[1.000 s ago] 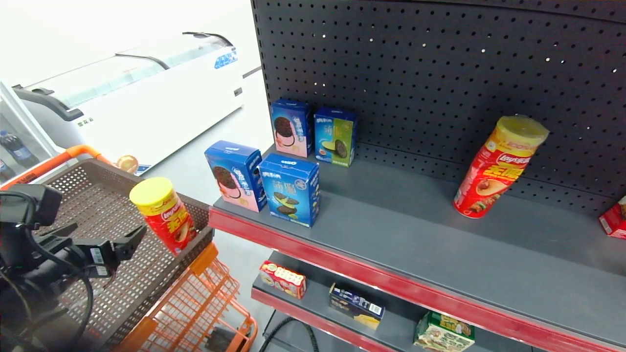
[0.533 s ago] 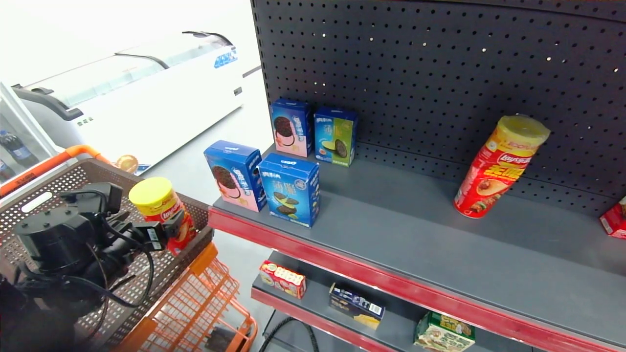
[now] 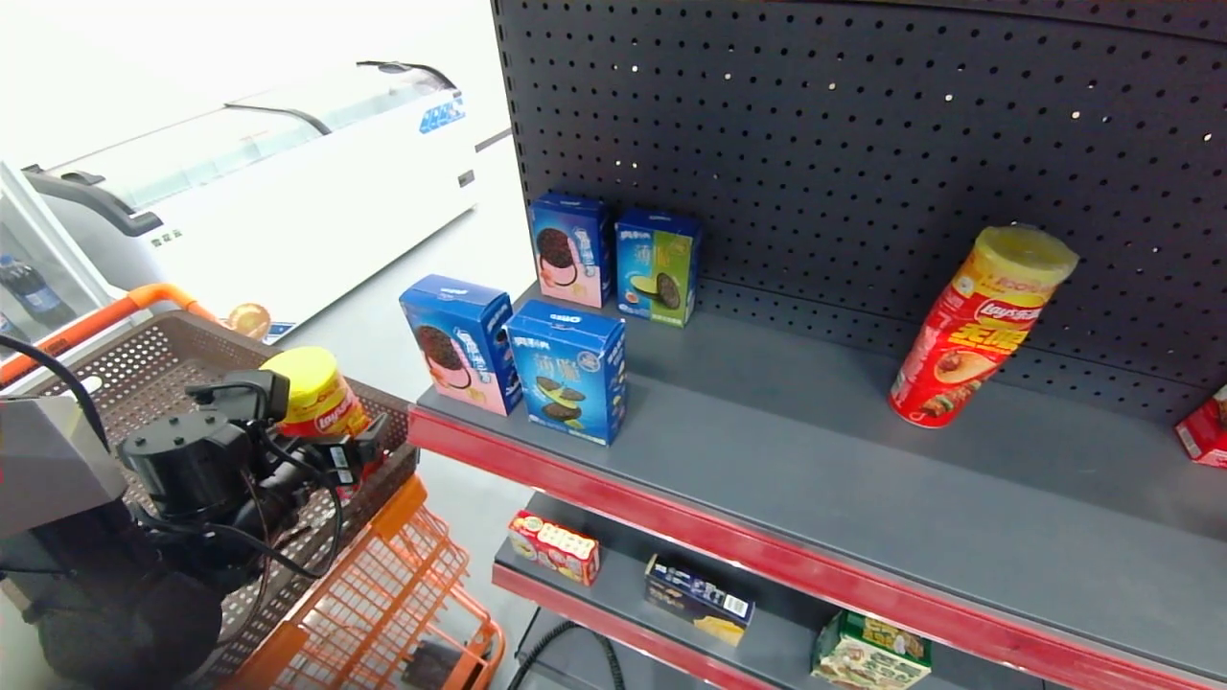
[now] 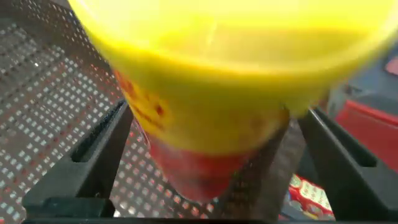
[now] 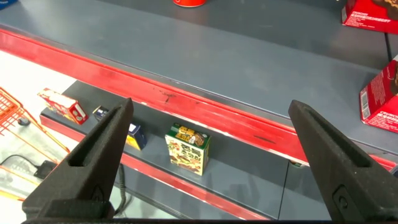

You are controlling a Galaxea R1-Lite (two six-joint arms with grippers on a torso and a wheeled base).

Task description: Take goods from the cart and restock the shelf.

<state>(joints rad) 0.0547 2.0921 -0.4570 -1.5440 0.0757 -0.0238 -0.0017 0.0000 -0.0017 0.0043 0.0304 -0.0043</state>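
The grey shelf [image 3: 767,460] with its black pegboard [image 3: 863,144] carries four cookie boxes [image 3: 567,369] at its left end. A second chip can [image 3: 978,326] stands in front of the pegboard farther right, with wide bare board between. A white freezer [image 3: 288,192] stands beyond the brown mesh cart [image 3: 144,355], whose corner sits just beside the shelf's red front edge. The yellow-lidded chip can [image 3: 312,393] [image 4: 211,81] stands in that corner, between the spread, unclenched fingers of the left gripper [image 3: 326,422] [image 4: 208,124]. The right gripper [image 5: 211,109] hangs released before the red edge.
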